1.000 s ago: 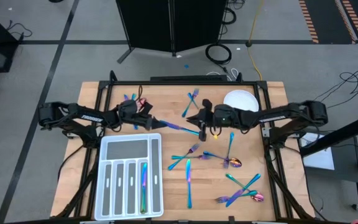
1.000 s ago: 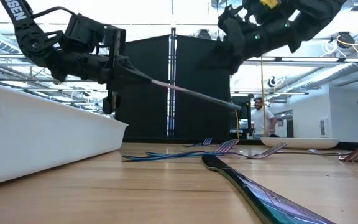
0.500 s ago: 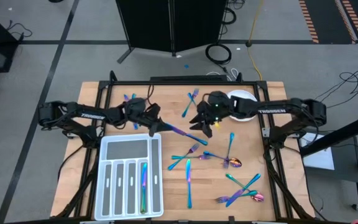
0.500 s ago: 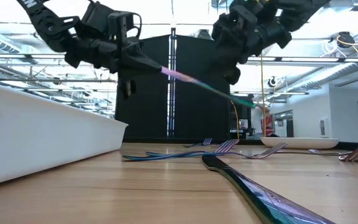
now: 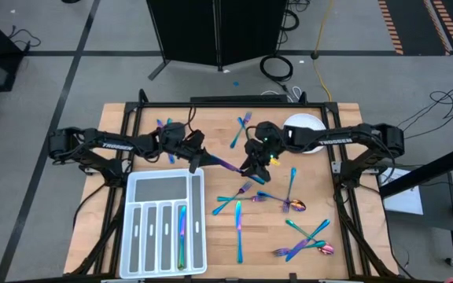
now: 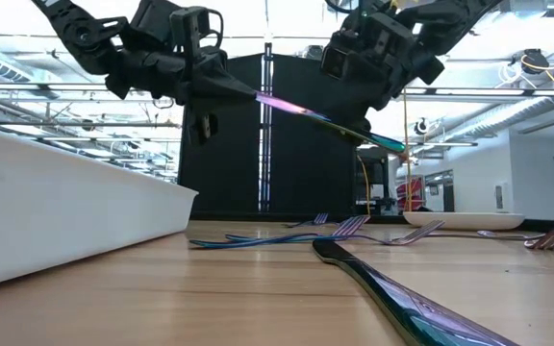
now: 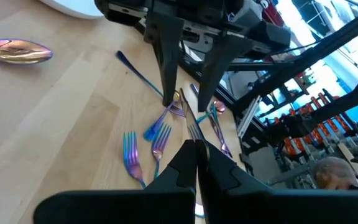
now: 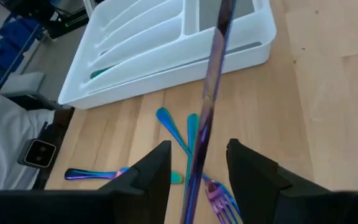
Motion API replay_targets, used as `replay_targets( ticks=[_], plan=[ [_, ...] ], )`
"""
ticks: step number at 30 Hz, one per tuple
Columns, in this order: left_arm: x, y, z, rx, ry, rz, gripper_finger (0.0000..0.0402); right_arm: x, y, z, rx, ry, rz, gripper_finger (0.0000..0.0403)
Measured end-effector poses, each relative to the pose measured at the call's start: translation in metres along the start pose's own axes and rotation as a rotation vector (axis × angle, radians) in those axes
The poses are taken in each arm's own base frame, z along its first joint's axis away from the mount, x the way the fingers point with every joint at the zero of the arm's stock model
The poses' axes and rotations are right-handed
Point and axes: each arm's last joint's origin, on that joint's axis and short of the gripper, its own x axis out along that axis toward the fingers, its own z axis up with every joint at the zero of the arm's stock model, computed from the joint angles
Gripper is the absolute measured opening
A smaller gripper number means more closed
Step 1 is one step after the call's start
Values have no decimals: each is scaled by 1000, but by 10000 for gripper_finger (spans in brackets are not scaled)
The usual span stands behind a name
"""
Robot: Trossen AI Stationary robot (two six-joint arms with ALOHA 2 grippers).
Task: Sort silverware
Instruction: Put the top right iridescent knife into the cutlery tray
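**Entry: silverware sort, one piece in the air**

1. Front edge of the desk, right half: a crossed heap of loose forks and spoons (image 5: pixel 305 245), none sorted yet.
2. Front-left corner: the white tray (image 5: pixel 163 172). One sorted piece (image 5: pixel 182 238) lies in a narrow slot. The other slots look bare.
3. Middle of the desk, just right of the tray: a lone knife (image 5: pixel 239 229) lying front to back. Behind it are a fork pair (image 5: pixel 238 192) and a coppery spoon (image 5: pixel 293 206).
4. Above the desk's middle, off the wood: the slim piece (image 5: pixel 225 163) (a knife by its look, though I would not swear to it).
   - My left claw (image 5: pixel 197 157) is clamped on its near end, beside the tray's back right corner.
   - My right claw (image 5: pixel 254 167) stands spread, with its fingers (image 8: pixel 155 169) on either side of the far end. They do not appear to press it.
5. Back edge: a fork (image 5: pixel 244 126) near the middle, a few pieces (image 5: pixel 163 128) toward the back-left corner, and the round plate (image 5: pixel 305 126) toward the back-right.

Step in hand, as I judge it: a hand-over between my two claws, with the left one carrying the load.

Next move calls for:
- closing the right claw on the piece's far end, then opening the left claw;
- swinging the right claw over the tray;
- lining the piece up with a long slot before letting go, since a skewed drop would bridge the dividers.
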Motion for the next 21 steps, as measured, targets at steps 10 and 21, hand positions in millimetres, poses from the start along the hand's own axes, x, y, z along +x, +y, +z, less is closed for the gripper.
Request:
replay_targets(
  ticks=[10, 21],
  plan=[
    [0, 0, 0, 37, -4, -2, 0, 1, 0, -2, -51, 15, -52, 64],
    [0, -1, 1, 214, -12, -3, 58, 1, -2, -3, -86, 17, -113, 2]
  ],
)
